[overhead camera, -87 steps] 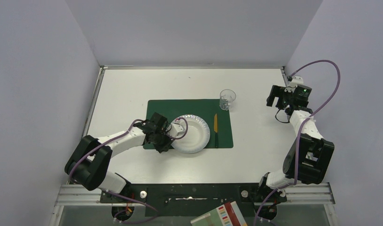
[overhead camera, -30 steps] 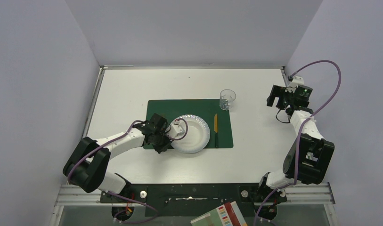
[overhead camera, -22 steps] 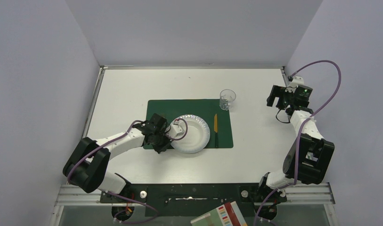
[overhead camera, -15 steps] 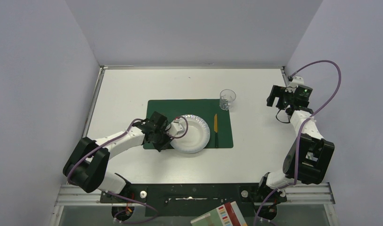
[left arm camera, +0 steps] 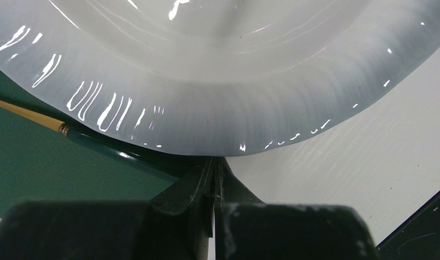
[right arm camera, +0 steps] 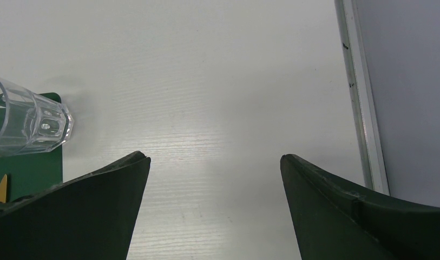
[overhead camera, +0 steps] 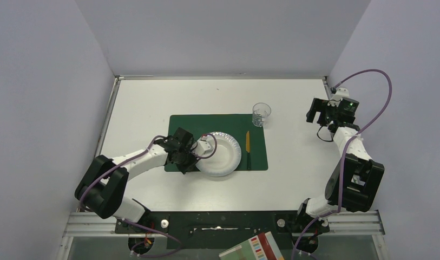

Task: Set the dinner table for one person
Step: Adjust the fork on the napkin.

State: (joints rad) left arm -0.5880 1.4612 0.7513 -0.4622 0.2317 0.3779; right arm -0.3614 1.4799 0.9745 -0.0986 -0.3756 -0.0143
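Left gripper (overhead camera: 195, 154): jaws shut and empty, tips against left rim of paper plate (overhead camera: 223, 154), probably to square it on green placemat (overhead camera: 207, 122), mid dinner table (overhead camera: 142, 103). Right gripper (right arm camera: 215, 157): jaws wide and empty, held right of the glass tumbler (overhead camera: 261, 114), likely out of the way.

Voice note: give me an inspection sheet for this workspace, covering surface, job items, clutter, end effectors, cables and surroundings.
Surface: white dinner table with a metal rim; a green placemat lies near its middle.
Job's things: white plate on the placemat, its near edge overhanging onto the table; yellow and dark utensil flat on the placemat to its right; clear glass upright at the placemat's far right corner.
Clutter: nothing seen.
End effectors: left end effector shut and empty, touching the plate's rim; right end effector open and empty over bare table.
Cables: purple cables loop along both arms; the left one arcs over the plate.
Surroundings: pale walls; a coloured booklet below the arm bases.
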